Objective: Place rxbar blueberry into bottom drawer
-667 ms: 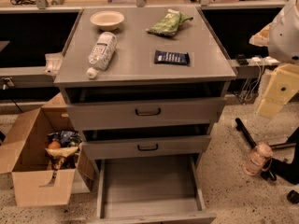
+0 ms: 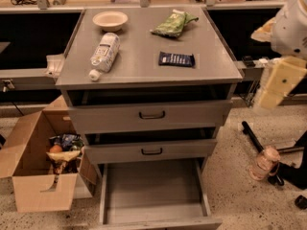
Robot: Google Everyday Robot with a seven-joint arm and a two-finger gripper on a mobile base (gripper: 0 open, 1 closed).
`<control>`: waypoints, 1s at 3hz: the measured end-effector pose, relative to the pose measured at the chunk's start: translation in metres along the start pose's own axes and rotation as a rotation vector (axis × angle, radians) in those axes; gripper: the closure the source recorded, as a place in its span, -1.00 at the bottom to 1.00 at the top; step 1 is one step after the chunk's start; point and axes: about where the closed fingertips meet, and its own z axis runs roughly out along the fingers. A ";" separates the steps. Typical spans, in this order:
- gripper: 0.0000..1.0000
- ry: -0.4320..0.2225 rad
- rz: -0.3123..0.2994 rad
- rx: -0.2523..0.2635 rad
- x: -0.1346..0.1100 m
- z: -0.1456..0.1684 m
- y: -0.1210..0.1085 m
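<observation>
The rxbar blueberry (image 2: pixel 176 59), a flat dark navy wrapper with white print, lies on the grey cabinet top (image 2: pixel 144 66), right of centre. The bottom drawer (image 2: pixel 153 190) is pulled out, and its plain grey floor is bare. The two upper drawers with black handles (image 2: pixel 152 114) are slightly ajar. My gripper (image 2: pixel 280 80), a cream part below the white arm, hangs at the right edge of the view. It is off the cabinet's right side, apart from the bar and holding nothing that I can see.
On the top also lie a white bowl (image 2: pixel 110 20), a plastic bottle on its side (image 2: pixel 103 54) and a green snack bag (image 2: pixel 172 24). An open cardboard box (image 2: pixel 33 176) with items stands on the floor at left. A black stand and a small bottle (image 2: pixel 265 162) are at right.
The cream gripper part at the right edge has moved slightly sideways. The bar, the drawers and the other objects have not moved.
</observation>
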 end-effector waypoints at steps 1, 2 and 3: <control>-1.00 -0.066 -0.011 -0.009 -0.013 0.023 -0.043; -1.00 -0.151 0.034 -0.025 -0.031 0.057 -0.080; -1.00 -0.248 0.108 -0.049 -0.053 0.100 -0.110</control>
